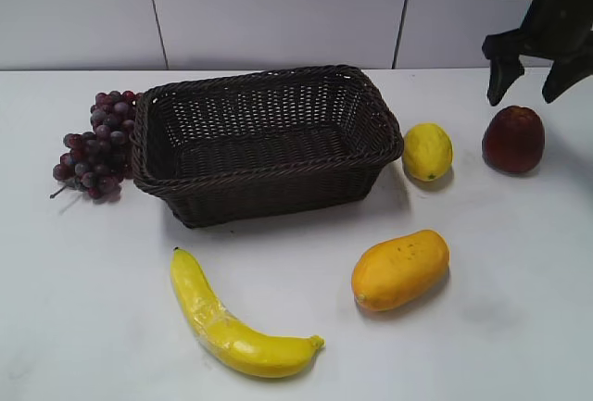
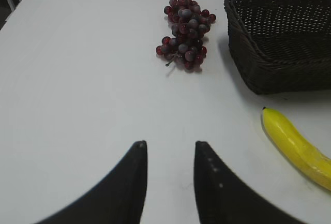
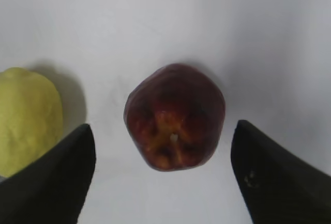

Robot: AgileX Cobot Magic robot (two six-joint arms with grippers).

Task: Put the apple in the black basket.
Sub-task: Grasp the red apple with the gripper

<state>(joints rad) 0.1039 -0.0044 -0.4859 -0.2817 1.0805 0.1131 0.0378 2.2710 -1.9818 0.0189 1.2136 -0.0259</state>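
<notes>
The dark red apple [image 1: 513,139] sits on the white table at the far right, right of the lemon [image 1: 427,151]. My right gripper [image 1: 530,72] hangs above and just behind it, open and empty. In the right wrist view the apple [image 3: 175,115] lies between and beyond the two spread fingers [image 3: 163,131], untouched. The black basket [image 1: 264,142] stands empty at the middle back; it also shows in the left wrist view [image 2: 282,43]. My left gripper [image 2: 169,149] is partly shut and empty over bare table, out of the exterior view.
Red grapes [image 1: 95,144] lie against the basket's left side. A banana [image 1: 232,322] lies at the front, an orange mango [image 1: 400,269] to its right. The lemon [image 3: 26,118] is close to my right gripper's left finger. A tiled wall stands behind the table.
</notes>
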